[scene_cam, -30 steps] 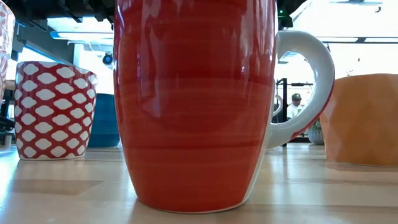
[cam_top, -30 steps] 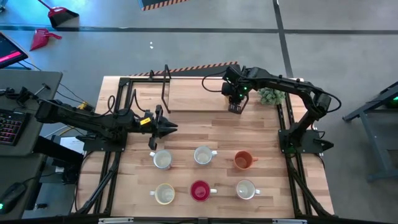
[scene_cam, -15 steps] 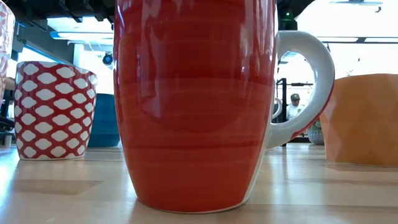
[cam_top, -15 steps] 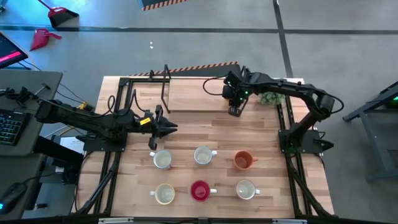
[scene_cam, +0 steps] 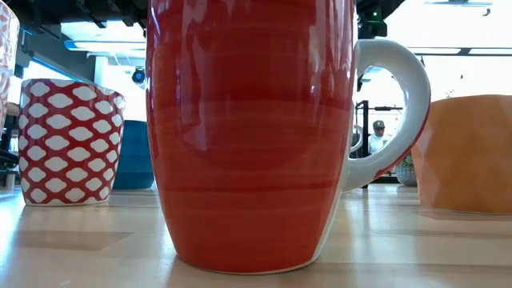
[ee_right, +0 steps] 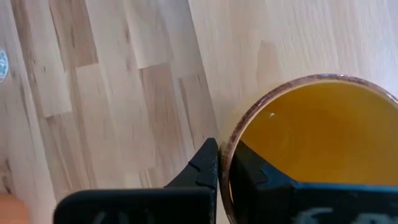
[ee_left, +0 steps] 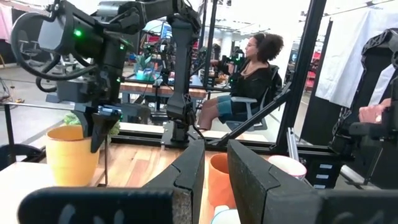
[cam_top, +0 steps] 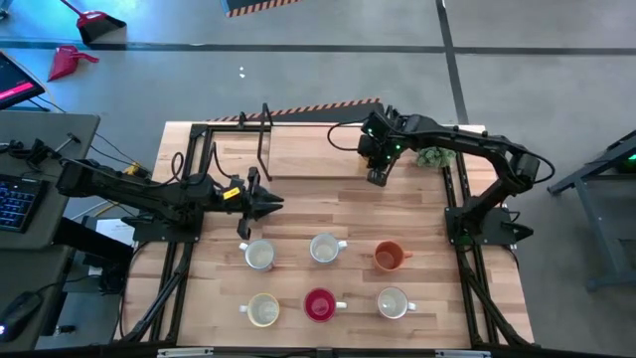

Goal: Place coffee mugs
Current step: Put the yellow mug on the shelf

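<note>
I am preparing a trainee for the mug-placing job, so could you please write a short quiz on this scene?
1. True or false: the right gripper pinches the rim of the yellow mug.
2. How many mugs stand free on the table in the high view?
3. The middle mug of the row without the orange mug is: A blue; B red; C yellow.
Key: 1 true. 2 six, in two rows of three. 3 B, the red mug.
</note>
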Available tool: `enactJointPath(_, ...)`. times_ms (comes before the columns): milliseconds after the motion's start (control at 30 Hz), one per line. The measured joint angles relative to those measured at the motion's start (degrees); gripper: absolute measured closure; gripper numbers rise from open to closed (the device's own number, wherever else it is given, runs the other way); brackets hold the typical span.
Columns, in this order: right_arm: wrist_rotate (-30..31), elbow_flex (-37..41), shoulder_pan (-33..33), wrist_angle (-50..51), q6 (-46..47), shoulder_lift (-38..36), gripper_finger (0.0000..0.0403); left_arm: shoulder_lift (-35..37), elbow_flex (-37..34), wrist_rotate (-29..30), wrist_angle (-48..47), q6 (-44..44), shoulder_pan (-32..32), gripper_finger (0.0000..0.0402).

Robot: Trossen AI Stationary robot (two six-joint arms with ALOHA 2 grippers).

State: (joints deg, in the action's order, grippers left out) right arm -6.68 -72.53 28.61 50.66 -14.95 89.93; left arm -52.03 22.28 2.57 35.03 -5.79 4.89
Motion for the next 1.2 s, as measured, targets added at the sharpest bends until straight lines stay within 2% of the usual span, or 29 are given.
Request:
enactJointPath(1000, 0.3, 0.0, 0.0, 1.6, -0.6, 0.0, 0.0402, 0.0, 0.0, 0.0, 0.0, 0.0, 0.0, 0.0342)
enactJointPath(1200, 0.9, 0.0, 0.0, 1.4, -1.0, 0.0, 0.0387, 0.0, 0.0, 0.0, 0.0, 0.0, 0.0, 0.0342)
